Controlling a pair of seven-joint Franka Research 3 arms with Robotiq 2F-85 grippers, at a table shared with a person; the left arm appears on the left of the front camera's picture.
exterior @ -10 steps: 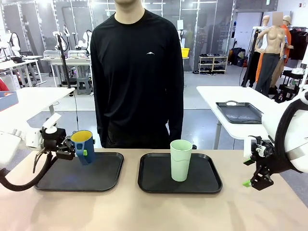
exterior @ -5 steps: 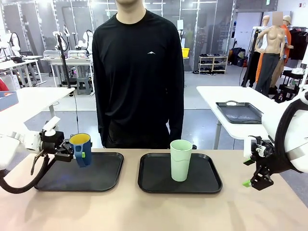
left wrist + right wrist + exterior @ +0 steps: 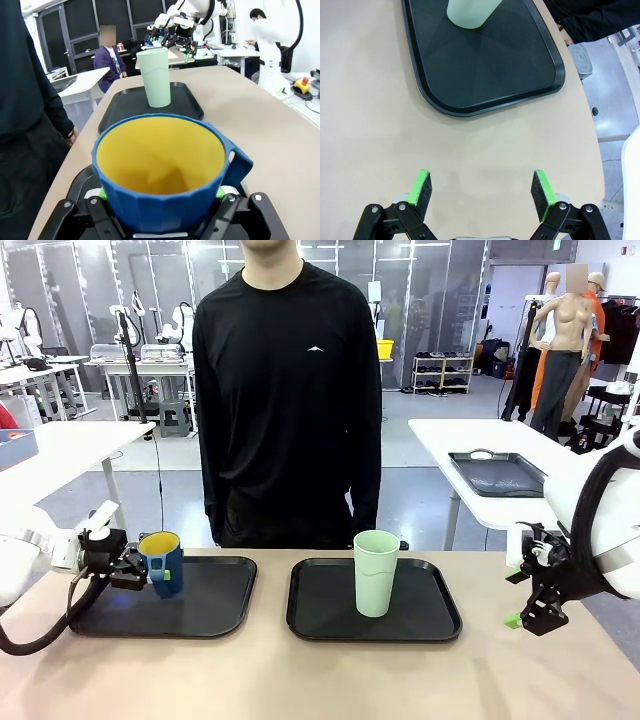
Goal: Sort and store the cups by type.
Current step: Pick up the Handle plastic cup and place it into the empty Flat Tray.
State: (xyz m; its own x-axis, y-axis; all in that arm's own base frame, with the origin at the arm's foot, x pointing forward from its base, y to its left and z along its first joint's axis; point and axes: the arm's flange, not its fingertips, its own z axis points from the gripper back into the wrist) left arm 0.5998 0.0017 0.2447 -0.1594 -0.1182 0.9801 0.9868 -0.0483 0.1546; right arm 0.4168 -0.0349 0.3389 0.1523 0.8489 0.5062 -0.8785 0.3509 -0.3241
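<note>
The dark blue mug (image 3: 163, 562) with yellow inside stands upright over the left black tray (image 3: 215, 600), and my left gripper (image 3: 150, 570) is shut on it from the left. In the left wrist view the mug (image 3: 165, 175) sits between the green pads with its handle to the right. The pale mint-green tumbler (image 3: 376, 572) stands on the right black tray (image 3: 440, 615); its base (image 3: 470, 12) shows at the top of the right wrist view. My right gripper (image 3: 520, 618) hangs open over the table's right end; its pads (image 3: 422, 187) have nothing between them.
A person in a black top stands at the far side of the table, behind the gap between the trays. Bare tabletop lies in front of both trays and under the right gripper. The table's right edge (image 3: 597, 145) curves close by.
My left gripper has lowered the mug towards the left tray and drawn it slightly left, keeping it about upright. The right arm and the tumbler have not moved.
</note>
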